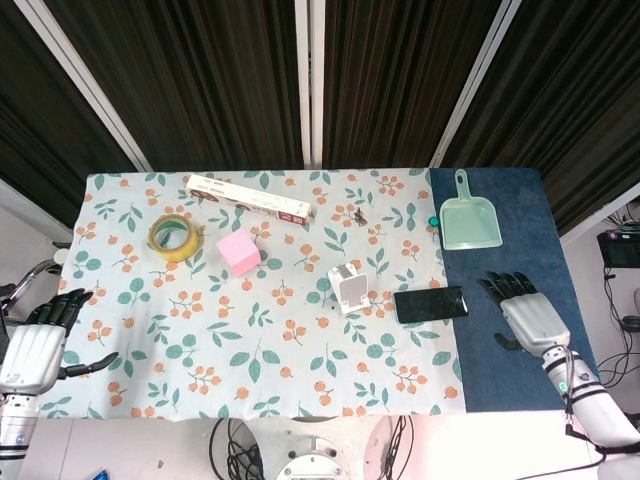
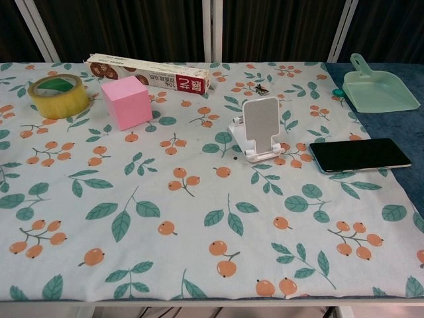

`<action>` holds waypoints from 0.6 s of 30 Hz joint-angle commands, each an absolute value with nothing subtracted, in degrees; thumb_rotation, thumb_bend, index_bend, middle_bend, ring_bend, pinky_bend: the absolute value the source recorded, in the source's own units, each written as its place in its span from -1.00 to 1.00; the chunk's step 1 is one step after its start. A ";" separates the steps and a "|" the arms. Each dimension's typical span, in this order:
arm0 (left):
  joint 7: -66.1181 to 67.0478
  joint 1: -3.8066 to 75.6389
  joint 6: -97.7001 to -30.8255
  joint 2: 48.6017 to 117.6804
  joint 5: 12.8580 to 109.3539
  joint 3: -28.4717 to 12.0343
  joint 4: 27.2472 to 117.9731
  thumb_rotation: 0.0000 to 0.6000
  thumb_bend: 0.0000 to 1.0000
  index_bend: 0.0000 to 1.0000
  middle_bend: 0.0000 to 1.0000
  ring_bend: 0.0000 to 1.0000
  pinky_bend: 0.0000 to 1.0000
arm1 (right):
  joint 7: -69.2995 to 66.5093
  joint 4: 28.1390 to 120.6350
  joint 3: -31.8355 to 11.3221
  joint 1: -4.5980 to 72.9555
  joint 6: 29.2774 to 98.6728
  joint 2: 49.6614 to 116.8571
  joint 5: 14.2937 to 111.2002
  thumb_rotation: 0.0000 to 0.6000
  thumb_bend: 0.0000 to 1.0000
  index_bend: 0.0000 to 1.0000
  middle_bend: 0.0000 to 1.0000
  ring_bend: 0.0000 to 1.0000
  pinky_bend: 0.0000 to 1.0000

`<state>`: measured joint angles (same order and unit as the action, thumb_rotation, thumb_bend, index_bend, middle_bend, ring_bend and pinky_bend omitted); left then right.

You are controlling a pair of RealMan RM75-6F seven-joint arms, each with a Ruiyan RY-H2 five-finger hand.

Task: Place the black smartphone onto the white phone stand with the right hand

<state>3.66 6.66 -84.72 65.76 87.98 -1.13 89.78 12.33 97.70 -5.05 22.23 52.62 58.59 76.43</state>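
Observation:
The black smartphone (image 1: 431, 303) (image 2: 360, 154) lies flat across the seam between the floral cloth and the blue mat. Just left of it stands the white phone stand (image 1: 348, 288) (image 2: 259, 129), upright and with nothing on it. My right hand (image 1: 527, 312) hovers over the blue mat a short way right of the phone, fingers spread and holding nothing. At the table's left edge my left hand (image 1: 35, 340) is open too, far from both. Neither hand shows in the chest view.
A green dustpan (image 1: 470, 217) sits at the back on the blue mat (image 1: 530, 240). A pink cube (image 1: 239, 250), a yellow tape roll (image 1: 175, 237) and a long box (image 1: 247, 199) lie at the back left. A small dark object (image 1: 358, 213) lies behind the stand.

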 commanded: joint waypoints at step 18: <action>3.42 6.19 -85.41 65.28 88.58 -0.92 90.34 -0.17 -0.95 -0.73 -0.76 -0.72 -0.52 | 22.57 90.56 -4.56 32.72 43.57 69.23 63.69 1.00 -0.65 -1.00 -1.00 -1.00 -1.00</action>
